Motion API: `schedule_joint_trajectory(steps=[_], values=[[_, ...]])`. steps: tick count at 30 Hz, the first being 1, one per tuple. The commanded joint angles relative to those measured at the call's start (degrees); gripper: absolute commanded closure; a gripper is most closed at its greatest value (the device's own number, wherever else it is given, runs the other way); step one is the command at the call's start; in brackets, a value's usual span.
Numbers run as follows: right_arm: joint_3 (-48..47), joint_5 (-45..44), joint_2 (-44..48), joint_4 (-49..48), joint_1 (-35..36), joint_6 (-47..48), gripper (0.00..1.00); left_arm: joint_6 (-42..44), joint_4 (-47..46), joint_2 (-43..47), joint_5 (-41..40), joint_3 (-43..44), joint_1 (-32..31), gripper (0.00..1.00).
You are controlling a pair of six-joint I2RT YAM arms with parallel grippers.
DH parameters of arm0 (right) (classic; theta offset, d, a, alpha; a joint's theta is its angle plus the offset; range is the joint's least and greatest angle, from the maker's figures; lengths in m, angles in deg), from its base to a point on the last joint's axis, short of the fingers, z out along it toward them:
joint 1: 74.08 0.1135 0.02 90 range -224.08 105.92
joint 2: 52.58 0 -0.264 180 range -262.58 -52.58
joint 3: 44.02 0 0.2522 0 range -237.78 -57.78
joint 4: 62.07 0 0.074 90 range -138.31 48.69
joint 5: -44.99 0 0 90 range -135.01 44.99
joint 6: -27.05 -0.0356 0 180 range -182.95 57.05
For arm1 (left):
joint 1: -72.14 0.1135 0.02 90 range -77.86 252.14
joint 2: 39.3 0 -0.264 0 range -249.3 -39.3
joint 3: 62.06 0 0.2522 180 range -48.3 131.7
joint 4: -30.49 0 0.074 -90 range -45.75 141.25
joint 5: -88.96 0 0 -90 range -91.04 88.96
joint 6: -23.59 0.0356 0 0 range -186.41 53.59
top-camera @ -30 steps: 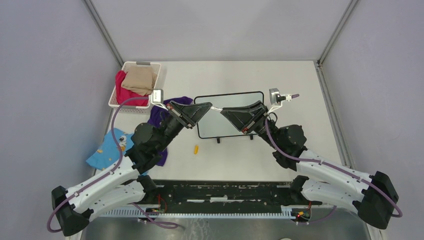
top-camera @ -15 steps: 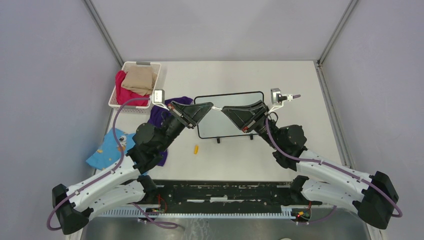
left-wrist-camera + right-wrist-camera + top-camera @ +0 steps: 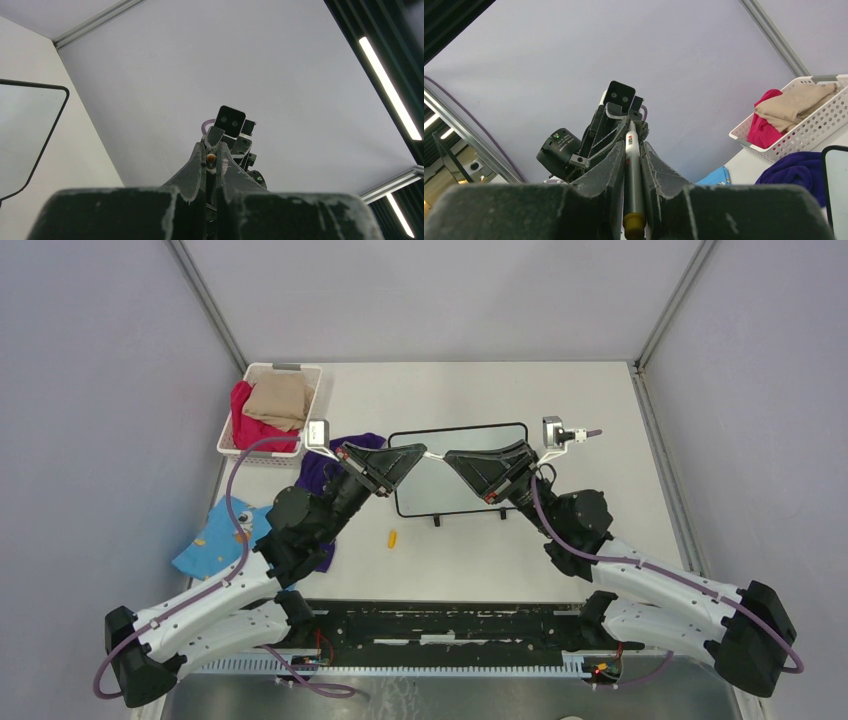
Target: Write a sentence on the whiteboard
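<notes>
White table (image 3: 480,390) between grey walls (image 3: 90,390), whiteboard (image 3: 440,495) mid-table beneath both claws, left claw (image 3: 417,452) clamped shut on marker (image 3: 633,175) tip, right claw (image 3: 448,456) closed around its other end, seemingly gripping

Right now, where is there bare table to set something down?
Bare: the table strip behind the whiteboard, from basket to right edge; also in front, between orange piece and right arm. Crowded: the left, with purple cloth and blue cloth, and over the board, where left pincer and right pincer hold the marker.
</notes>
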Motion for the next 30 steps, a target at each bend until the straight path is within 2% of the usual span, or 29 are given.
schedule_joint_trajectory(steps=[1,5,12,13,15,16,18,21,27,30], values=[[-1.29,2.7,-0.13,-4.14,0.14,-0.41,0.77,0.15,-0.95,-1.0,-1.09,1.08,-0.33,0.98],[-1.2,2.16,0.43,-3.13,0.11,0.19,0.8,-0.02,-0.95,-1.67,-0.46,1.31,-0.41,0.98],[-0.39,1.34,1.65,-3.04,0.18,0.89,0.98,0.88,-0.87,-1.81,0.6,1.53,-0.5,0.97],[-0.29,1.12,2.17,-2.49,0.14,1.44,1.0,1.57,-0.37,-1.91,1.4,1.8,-0.5,0.91],[-0.57,0.59,3.8,0.55,0.12,3.97,1.0,3.96,3.0,-1.7,2.92,3.65,-0.5,0.71],[-0.99,-0.04,5.22,3.07,0.14,5.82,1.0,5.41,6.0,-1.27,2.96,4.45,-0.51,0.58],[-2.44,-2.28,8.62,11.26,0.13,12.18,1.0,8.83,13.17,0.41,1.62,7.26,-0.5,0.39],[-6.4,-7.96,14.39,27.57,0.17,22.16,1.0,15.41,25.21,4.3,-3.21,10.72,-0.5,0.26],[-16.45,-20.49,18.69,58.6,0.14,40.02,1.0,33.86,46.39,12.07,-10.73,15.87,-0.42,0.24],[-21.64,-24.33,16.7,68.68,0.17,44.89,1.0,39.91,52.53,15.78,-14.34,16.03,-0.46,0.24]])
